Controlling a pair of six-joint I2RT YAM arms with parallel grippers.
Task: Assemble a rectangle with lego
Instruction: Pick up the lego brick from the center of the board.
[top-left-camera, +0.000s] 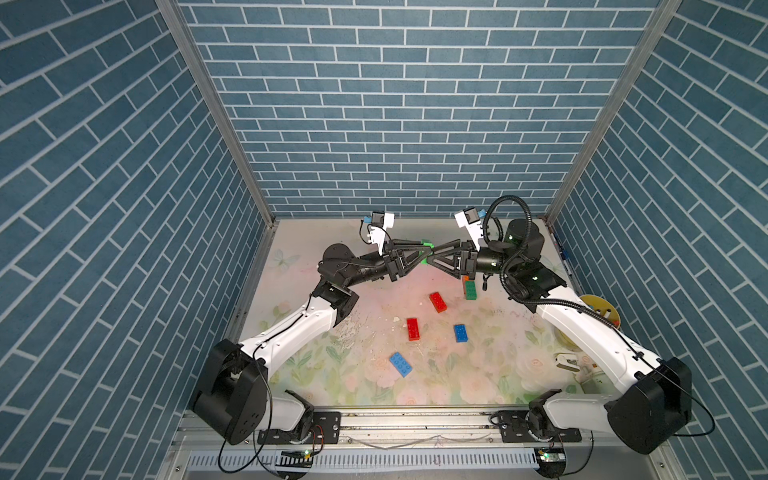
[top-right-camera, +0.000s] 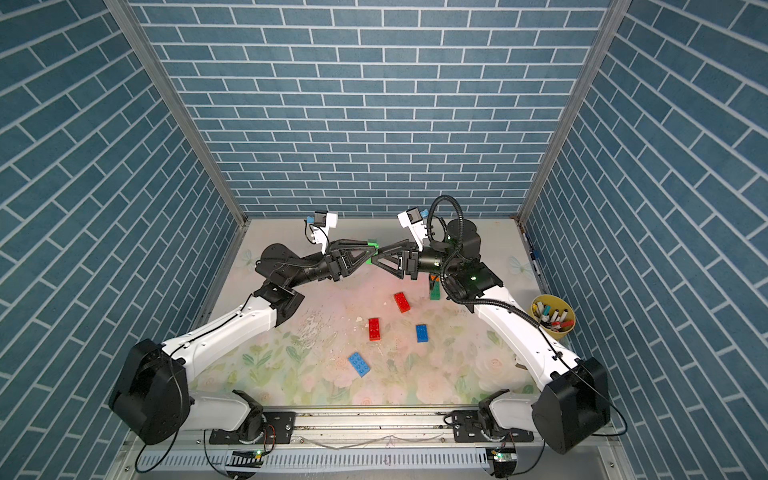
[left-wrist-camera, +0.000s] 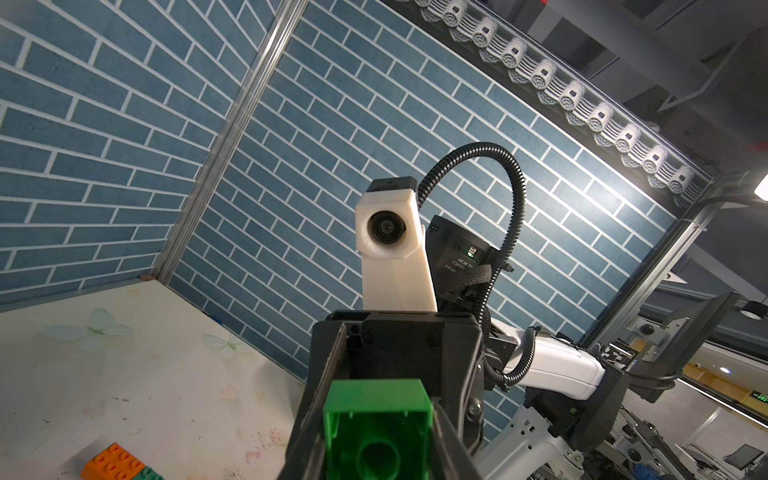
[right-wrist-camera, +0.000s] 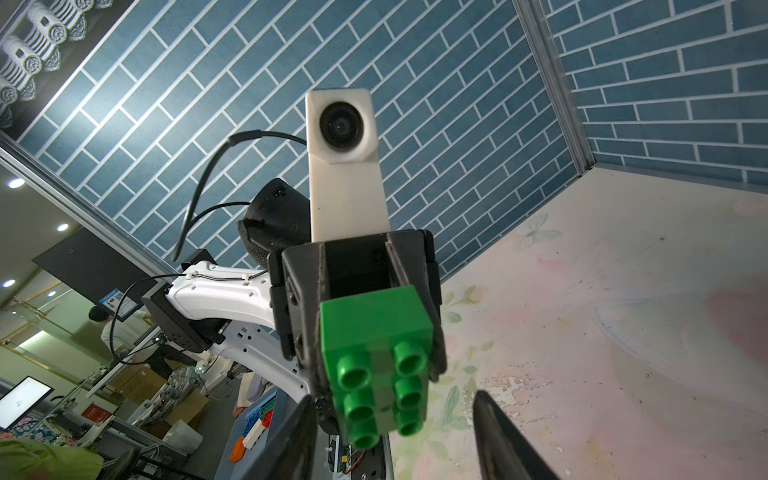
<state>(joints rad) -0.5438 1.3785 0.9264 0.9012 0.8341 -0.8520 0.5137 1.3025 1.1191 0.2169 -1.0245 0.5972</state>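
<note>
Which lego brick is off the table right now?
The bright green brick. It is clamped in the left gripper and held up in the air. All the rest are down on the table.

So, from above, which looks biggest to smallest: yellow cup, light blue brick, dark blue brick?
In a top view:
1. yellow cup
2. light blue brick
3. dark blue brick; it lies farther back, so that gap is unsure.
</note>
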